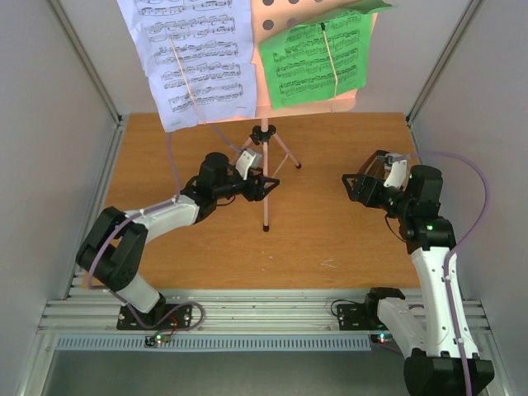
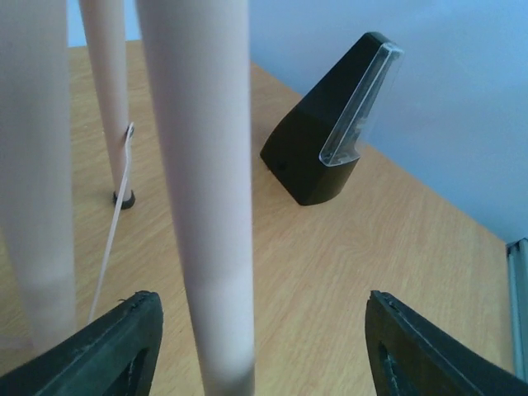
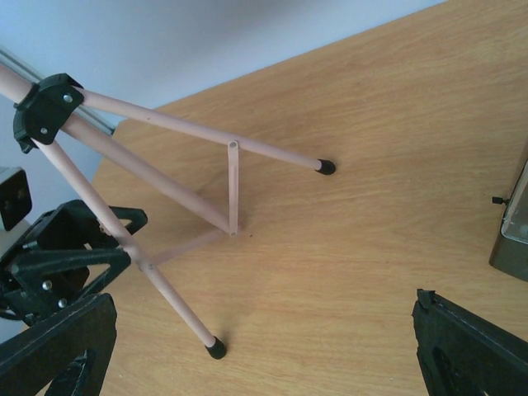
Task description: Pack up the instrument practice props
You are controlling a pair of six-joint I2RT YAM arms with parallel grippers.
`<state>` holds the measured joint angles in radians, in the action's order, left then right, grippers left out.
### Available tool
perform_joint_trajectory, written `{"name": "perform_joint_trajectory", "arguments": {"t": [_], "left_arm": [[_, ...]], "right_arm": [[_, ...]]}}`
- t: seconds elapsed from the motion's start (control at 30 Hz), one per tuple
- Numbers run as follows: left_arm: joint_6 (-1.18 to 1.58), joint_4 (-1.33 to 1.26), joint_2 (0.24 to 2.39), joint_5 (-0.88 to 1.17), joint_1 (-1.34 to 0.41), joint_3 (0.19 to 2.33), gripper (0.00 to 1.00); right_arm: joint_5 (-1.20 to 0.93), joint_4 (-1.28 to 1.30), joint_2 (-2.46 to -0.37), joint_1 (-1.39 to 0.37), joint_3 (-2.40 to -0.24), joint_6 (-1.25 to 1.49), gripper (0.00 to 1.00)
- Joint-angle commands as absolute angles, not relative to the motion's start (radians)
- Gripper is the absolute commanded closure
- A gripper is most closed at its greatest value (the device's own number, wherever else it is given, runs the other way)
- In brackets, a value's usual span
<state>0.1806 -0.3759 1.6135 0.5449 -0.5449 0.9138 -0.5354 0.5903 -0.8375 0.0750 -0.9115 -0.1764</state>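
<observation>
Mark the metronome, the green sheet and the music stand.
metronome (image 2: 307, 140): left wrist view, on its black side wall.
green sheet (image 1: 309, 62): top external view, middle of the printed page.
music stand (image 3: 181, 126): right wrist view, on the pink tripod leg reaching right.

The left gripper (image 2: 264, 351) is holding its jaws spread wide, with a leg of the pink music stand (image 2: 216, 247) rising between them and bare wood showing on either side of it. Beyond, the black metronome (image 2: 307, 161), its clear cover (image 2: 361, 103) facing right, is sitting upright on the wooden table (image 2: 355, 272), apart from the legs.
</observation>
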Motion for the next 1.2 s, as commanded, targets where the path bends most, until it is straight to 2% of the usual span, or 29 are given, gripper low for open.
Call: {"name": "perform_joint_trajectory", "arguments": {"t": [0.0, 0.17, 0.37, 0.5, 0.67, 0.83, 1.07, 1.17], "left_arm": [[0.205, -0.474, 1.529, 0.465, -0.544, 0.837, 0.27], [0.229, -0.494, 1.412, 0.325, -0.53, 0.732, 0.14], [0.32, -0.476, 1.2, 0.071, -0.487, 0.53, 0.1], [0.426, -0.277, 1.0, 0.041, -0.454, 0.471, 0.1], [0.472, 0.193, 0.691, 0.003, -0.453, 0.581, 0.1], [0.44, 0.435, 0.486, -0.023, -0.453, 0.758, 0.12], [0.416, 0.578, 0.664, 0.328, -0.453, 1.081, 0.13], [0.413, 0.551, 0.734, 0.388, -0.453, 1.156, 0.16]], "right_arm": [[-0.552, 0.569, -0.813, 0.078, -0.912, -0.186, 0.02], [-0.584, 0.568, -0.806, 0.078, -0.924, -0.179, 0.02], [-0.704, 0.59, -0.823, 0.078, -0.997, -0.133, 0.02], [-0.776, 0.601, -0.832, 0.078, -1.062, -0.09, 0.01], [-0.83, 0.542, -0.837, 0.078, -1.105, -0.015, 0.02], [-0.907, 0.369, -0.828, 0.077, -1.114, 0.144, 0.04], [-0.873, 0.394, -0.888, 0.011, -1.264, 0.123, 0.06], [-0.802, 0.451, -0.927, 0.0, -1.344, 0.063, 0.06]]}}
